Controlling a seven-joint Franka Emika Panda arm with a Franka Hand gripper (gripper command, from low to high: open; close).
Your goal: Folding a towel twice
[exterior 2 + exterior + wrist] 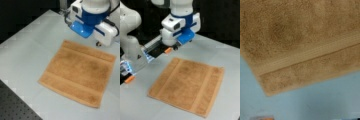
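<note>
1. The table [225, 52] is showing as a pale grey, matte surface in both front views; a dark perforated board [12, 105] is lying along its edge at a front view's bottom left.
2. The background behind the table is reading black in both front views.
3. The towel [187, 85] is lying flat and unfolded on the table, roughly square, with a paler woven band running near two opposite edges. No fold is showing in it.
4. In a front view the towel [80, 75] is sitting right of centre, one corner pointing toward my arm.
5. In the wrist view the towel [295, 35] is filling the upper part, one corner pointing to the lower left, with bare table [315, 100] below it.
6. My gripper [168, 51] is showing only partly in a front view: small dark fingertips are sticking out below the wrist housing. The jaws are standing fully open.
7. In a front view my wrist [95, 17] is covering the gripper; the fingers are not making themselves out there.
8. An orange tip [129, 79] is sitting near a front view's left edge.
9. My arm [181, 22] is hanging above the table beyond the towel's far edge, clear of the cloth, holding nothing that shows.
</note>
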